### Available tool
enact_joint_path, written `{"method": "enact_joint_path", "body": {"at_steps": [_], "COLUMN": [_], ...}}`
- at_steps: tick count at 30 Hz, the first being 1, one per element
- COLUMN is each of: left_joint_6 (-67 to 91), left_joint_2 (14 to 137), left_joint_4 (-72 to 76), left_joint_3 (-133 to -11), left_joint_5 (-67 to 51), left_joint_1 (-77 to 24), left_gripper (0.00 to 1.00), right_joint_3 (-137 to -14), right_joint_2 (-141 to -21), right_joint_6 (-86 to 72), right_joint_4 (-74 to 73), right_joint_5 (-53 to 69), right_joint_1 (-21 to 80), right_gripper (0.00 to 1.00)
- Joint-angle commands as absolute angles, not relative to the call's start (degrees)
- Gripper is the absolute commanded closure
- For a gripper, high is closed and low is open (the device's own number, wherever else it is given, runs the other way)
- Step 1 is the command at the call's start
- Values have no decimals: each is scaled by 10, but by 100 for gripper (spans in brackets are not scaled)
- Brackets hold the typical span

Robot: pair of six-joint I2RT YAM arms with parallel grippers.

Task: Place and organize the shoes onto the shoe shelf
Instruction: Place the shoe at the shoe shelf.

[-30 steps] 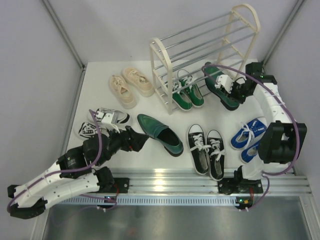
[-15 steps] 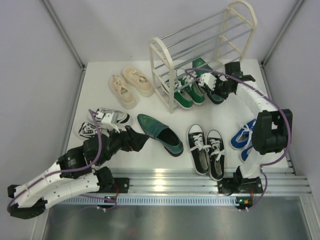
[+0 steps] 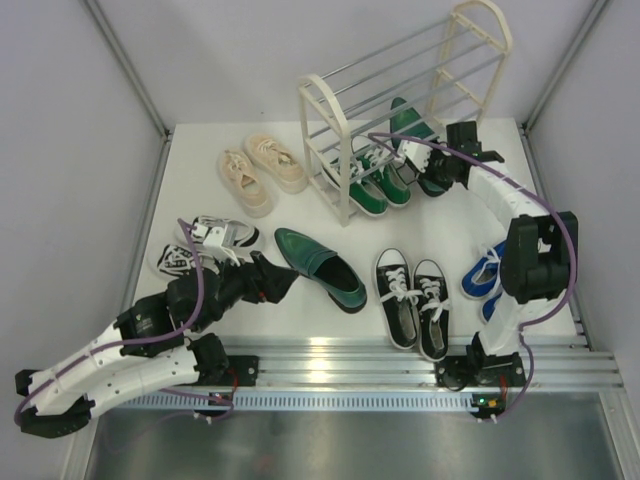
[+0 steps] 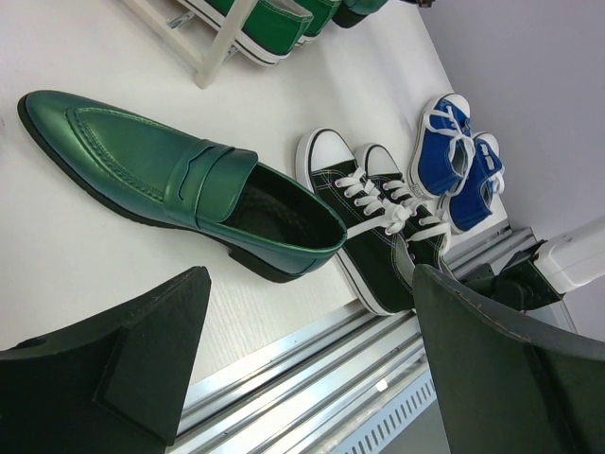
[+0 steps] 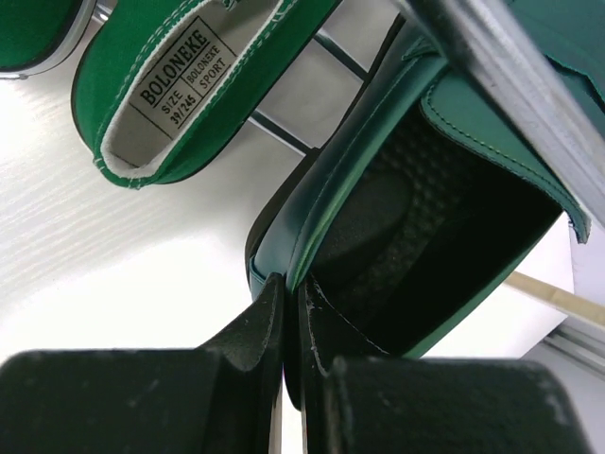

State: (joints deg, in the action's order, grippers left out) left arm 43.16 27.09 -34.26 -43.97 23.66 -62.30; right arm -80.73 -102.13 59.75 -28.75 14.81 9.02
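Right claw (image 3: 432, 166) is at about 1 o'clock on the table (image 3: 200, 160), clenched on the heel rim of a dark green loafer (image 3: 410, 122). The wrist view shows both fingers (image 5: 248, 333) pinching that rim wall. The loafer is tilted at the front of the shoe shelf (image 3: 325, 108), toe toward 12 o'clock, at the low tiers on the right half. Which tier, I cannot tell.

In the way:
- Green canvas sneakers (image 3: 370, 186) fill the left half of the bottom tier, just beside the loafer at its 9 o'clock.
- A silver rod (image 5: 501, 85) crosses right over the loafer's opening.

Left claw (image 3: 283, 277) is at 7 o'clock, well above the table, released and wide, holding nothing. The second loafer (image 3: 322, 266) lies just ahead of it on the table, toe toward 11 o'clock.

Also on the table:
- Black canvas sneakers (image 3: 412, 300) at 5 o'clock, near the second loafer's heel.
- Blue sneakers (image 3: 490, 272) at 4 o'clock, partly hidden by the right arm.
- Cream sneakers (image 3: 260, 172) at 10 o'clock, beside the shelf's left end frame.
- Striped sneakers (image 3: 205, 245) at 8 o'clock, partly under the left arm's cable.
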Motion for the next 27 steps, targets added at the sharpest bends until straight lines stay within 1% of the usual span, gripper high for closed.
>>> {"method": "enact_joint_path", "body": {"at_steps": [1, 9, 13, 19, 20, 22, 24, 25, 27], "left_joint_6": [429, 430, 431, 430, 430, 429, 429, 429, 429], "left_joint_2": [269, 266, 265, 269, 269, 269, 270, 270, 272], "left_joint_4": [-331, -331, -331, -331, -330, -330, -330, -330, -330], "left_joint_3": [-434, -432, -432, -432, -432, -432, -432, -432, -432], "left_joint_5": [243, 239, 239, 241, 241, 241, 241, 241, 241], "left_joint_1": [-622, -622, -622, -622, -622, -622, -622, -622, -622], "left_gripper": [7, 7, 7, 7, 6, 7, 6, 6, 6], "right_joint_3": [-828, -839, -855, -848, -845, -833, -817, -812, -804], "right_joint_2": [-1000, -1019, -1034, -1041, -1039, -1034, -1020, -1015, -998], "right_joint_6": [606, 638, 639, 635, 633, 629, 622, 621, 614], "right_joint_4": [-194, -206, -207, -192, -183, -175, -162, -159, -158], "right_joint_5": [163, 170, 163, 153, 150, 147, 149, 149, 155], "right_joint_1": [97, 97, 96, 97, 96, 95, 90, 88, 83], "right_gripper": [100, 100, 94, 80, 72, 59, 53, 53, 49]}}
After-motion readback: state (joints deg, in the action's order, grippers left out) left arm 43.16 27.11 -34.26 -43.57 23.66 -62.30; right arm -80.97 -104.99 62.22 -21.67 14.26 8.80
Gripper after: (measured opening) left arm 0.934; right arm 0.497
